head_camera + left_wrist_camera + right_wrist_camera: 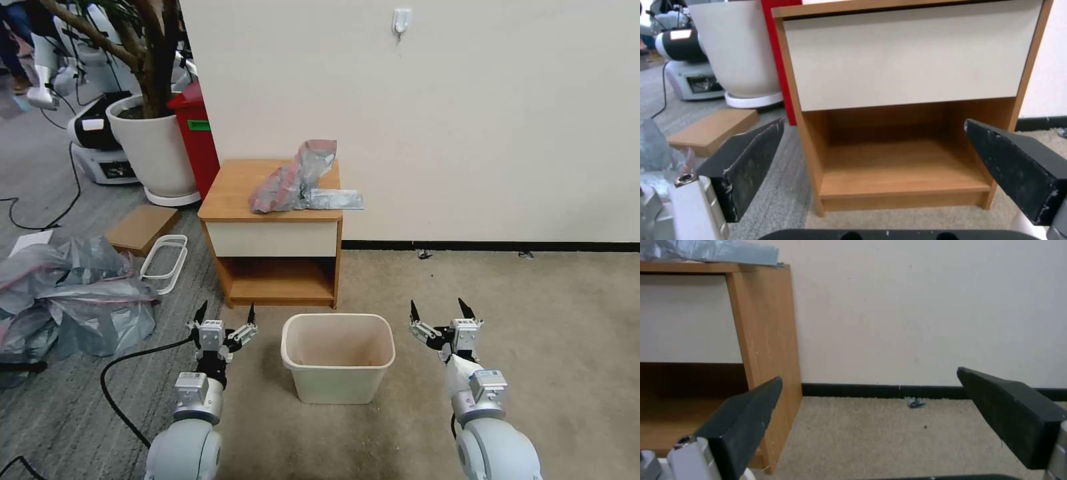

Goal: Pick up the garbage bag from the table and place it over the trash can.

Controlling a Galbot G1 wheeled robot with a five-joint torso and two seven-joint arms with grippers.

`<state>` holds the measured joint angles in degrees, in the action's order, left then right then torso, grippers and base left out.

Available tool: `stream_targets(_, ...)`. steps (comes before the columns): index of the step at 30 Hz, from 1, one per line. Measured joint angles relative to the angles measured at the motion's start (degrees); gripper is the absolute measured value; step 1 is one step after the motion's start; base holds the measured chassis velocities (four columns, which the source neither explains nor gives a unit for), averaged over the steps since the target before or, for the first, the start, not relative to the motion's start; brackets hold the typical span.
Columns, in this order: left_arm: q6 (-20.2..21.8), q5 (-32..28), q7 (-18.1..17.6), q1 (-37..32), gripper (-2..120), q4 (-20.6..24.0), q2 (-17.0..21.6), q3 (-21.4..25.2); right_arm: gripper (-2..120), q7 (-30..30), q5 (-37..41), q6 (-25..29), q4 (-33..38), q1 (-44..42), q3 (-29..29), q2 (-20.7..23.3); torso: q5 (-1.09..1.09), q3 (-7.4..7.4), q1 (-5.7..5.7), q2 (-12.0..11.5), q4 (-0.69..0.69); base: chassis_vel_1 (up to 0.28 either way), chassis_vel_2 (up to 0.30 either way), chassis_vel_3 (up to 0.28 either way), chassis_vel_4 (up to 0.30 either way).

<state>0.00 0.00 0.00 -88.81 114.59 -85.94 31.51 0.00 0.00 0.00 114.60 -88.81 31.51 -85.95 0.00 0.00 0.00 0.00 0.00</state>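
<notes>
Nearest the head camera, 2 white arms reach forward low over the floor, one on each side of the trash can (338, 357). That cream-white bin stands upright on the beige carpet just in front of the table (233, 190), its mouth bare and its inside showing a brownish stain.

On the light-brown tabletop lies the garbage bag (299, 179), a crumpled grey, semi-transparent heap with pink-red showing through its folds. It sits toward the right half of the top, and a flat grey flap reaches to, perhaps slightly past, the right front corner; from the right wrist view that flap (711, 251) shows lying along the table's edge. Nothing grips it.

The left gripper (225, 315) hovers left of the bin, fingers spread wide with nothing between them; in its wrist view the black fingers (749, 161) frame the table's white drawer front (907, 56) and open lower shelf (902, 166). The right gripper (438, 311) hangs right of the bin, likewise spread wide and empty, its fingers (744, 421) framing the wall and black baseboard (880, 391).

Left of the table stand a red bin (198, 137) and a large white planter (155, 150). A heap of grey bags (70, 297) lies on the grey carpet farther left.
</notes>
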Motion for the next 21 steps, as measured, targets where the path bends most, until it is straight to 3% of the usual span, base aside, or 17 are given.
stream_targets(21,0.0,0.0,0.0,0.0,100,0.0,0.0,0.0,100,0.0,0.0,0.0,0.0,0.0,0.0,0.0,0.0,0.0,0.0,0.0,0.0,0.0,0.0,0.0,0.0)
